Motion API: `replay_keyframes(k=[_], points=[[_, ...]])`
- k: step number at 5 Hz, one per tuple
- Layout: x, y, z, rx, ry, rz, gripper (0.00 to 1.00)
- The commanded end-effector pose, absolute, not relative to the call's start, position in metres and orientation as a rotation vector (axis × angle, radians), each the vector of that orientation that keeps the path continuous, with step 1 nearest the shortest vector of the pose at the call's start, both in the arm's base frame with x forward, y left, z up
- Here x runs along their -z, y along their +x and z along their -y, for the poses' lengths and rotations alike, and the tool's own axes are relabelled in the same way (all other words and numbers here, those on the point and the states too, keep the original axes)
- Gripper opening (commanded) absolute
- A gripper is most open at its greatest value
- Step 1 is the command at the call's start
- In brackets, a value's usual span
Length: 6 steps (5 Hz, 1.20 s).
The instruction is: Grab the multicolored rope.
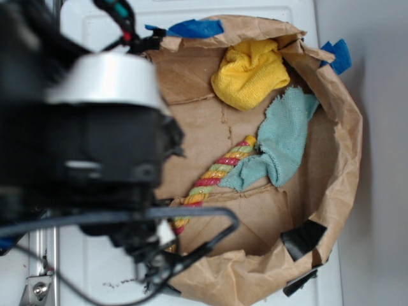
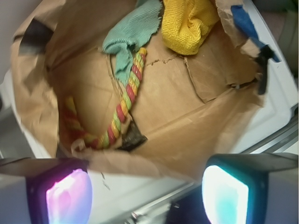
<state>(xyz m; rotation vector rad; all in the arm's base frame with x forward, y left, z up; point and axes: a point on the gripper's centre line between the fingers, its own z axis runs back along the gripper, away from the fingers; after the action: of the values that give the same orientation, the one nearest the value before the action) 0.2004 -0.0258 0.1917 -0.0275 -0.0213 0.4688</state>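
The multicolored rope (image 1: 220, 169), twisted red, yellow and light green, lies on the floor of a cut-down brown paper bag (image 1: 341, 159). Its upper end is uncovered beside a teal cloth (image 1: 280, 150); its lower end goes behind my arm. In the wrist view the rope (image 2: 126, 102) runs from the teal cloth (image 2: 133, 35) down and curls left along the bag wall. My gripper (image 2: 147, 196) hangs open outside the bag's near rim, well short of the rope. Its glowing pads (image 2: 70, 196) are wide apart with nothing between them.
A crumpled yellow terry cloth (image 1: 250, 73) lies at the far end of the bag, next to the teal cloth. Blue tape (image 1: 194, 28) and black tape (image 1: 305, 238) patch the bag's rim. The bag stands on a white surface (image 1: 95, 274). My dark arm fills the exterior view's left.
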Motion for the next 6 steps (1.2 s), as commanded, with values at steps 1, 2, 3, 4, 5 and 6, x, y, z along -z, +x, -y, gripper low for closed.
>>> replay_keyframes(k=[1,2,3,4,5,6], points=[[-0.177,0.221,0.013,-0.618,-0.056,0.064,1.00],[-0.177,0.221,0.013,-0.618,-0.056,0.064,1.00],[-0.177,0.221,0.013,-0.618,-0.056,0.064,1.00],[-0.127,0.215,0.003,-0.624,-0.031,0.068,1.00],[-0.088,0.209,0.000,-0.605,-0.032,0.019,1.00],[-0.069,0.203,0.002,-0.624,-0.046,0.039,1.00]])
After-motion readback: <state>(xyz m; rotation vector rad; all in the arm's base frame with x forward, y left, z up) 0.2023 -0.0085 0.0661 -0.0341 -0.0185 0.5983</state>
